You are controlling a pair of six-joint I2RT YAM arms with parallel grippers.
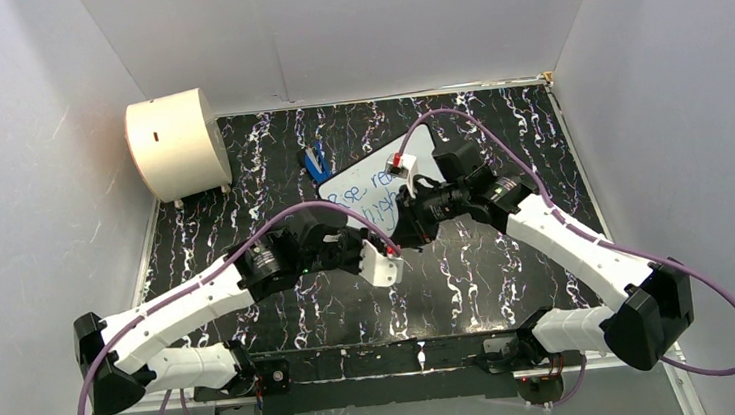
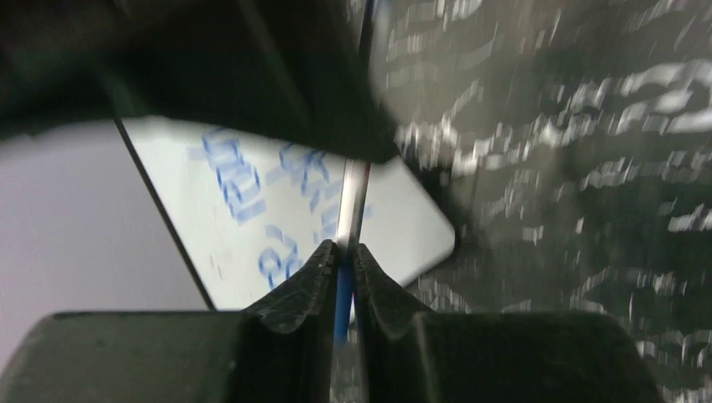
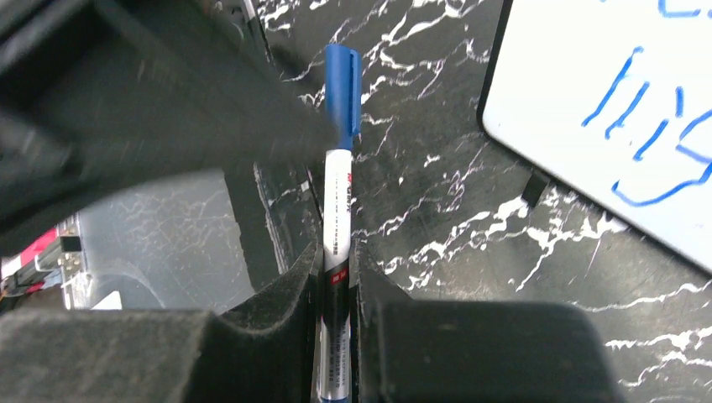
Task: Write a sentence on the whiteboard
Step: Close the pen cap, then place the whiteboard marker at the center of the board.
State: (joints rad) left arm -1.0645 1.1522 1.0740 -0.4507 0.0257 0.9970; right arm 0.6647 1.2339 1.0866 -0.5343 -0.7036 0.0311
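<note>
The whiteboard (image 1: 353, 182) lies on the dark marbled table, partly under the right arm. The sentence (image 1: 370, 195) is blue handwriting in two lines, only partly readable. The board also shows in the left wrist view (image 2: 243, 227) and the right wrist view (image 3: 604, 92). My right gripper (image 1: 408, 232) (image 3: 336, 252) is shut on the white barrel of a marker pen (image 3: 338, 193). The pen's blue cap (image 3: 342, 84) points away from it. My left gripper (image 1: 394, 254) (image 2: 342, 248) is shut on the blue cap end (image 2: 342, 290), facing the right gripper just off the board's near edge.
A cream cylindrical drum (image 1: 177, 144) stands at the far left corner. A small blue object (image 1: 316, 162) lies by the board's far left corner. Grey walls enclose the table on three sides.
</note>
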